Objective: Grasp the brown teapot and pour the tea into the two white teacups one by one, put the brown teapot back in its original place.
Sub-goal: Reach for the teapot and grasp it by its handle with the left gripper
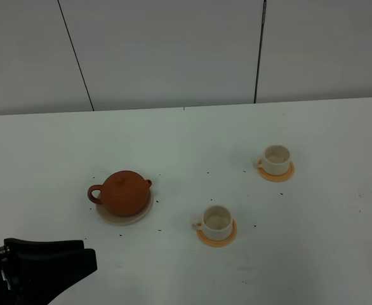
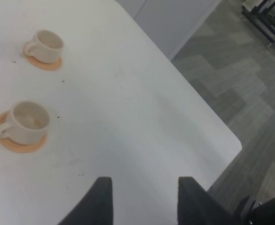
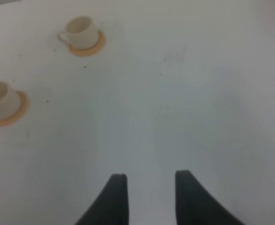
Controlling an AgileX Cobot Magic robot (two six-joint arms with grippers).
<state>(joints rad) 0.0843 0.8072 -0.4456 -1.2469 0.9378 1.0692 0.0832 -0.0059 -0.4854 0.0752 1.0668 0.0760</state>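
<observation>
1. The squat terracotta-brown clay teapot (image 1: pixel 124 192) sits on its pale beige round saucer (image 1: pixel 119 220), left of centre on the white bench (image 1: pixel 313 267).
2. I judge it rigid, brittle and heavy when full, best taken by its left-pointing loop handle (image 1: pixel 91 193).
3. The left gripper (image 2: pixel 144 183) and the right gripper (image 3: pixel 147 180) both stand parted and empty.

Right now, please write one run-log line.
brown teapot: on saucer | teacups: untouched | left gripper: open, empty | right gripper: open, empty

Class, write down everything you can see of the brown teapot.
The teapot is squat, round and terracotta brown, matte like clay. In the high view its loop handle points left and its short spout right. It stands upright on a pale saucer slightly wider than itself, on the white table. Nothing else touches it.
</observation>
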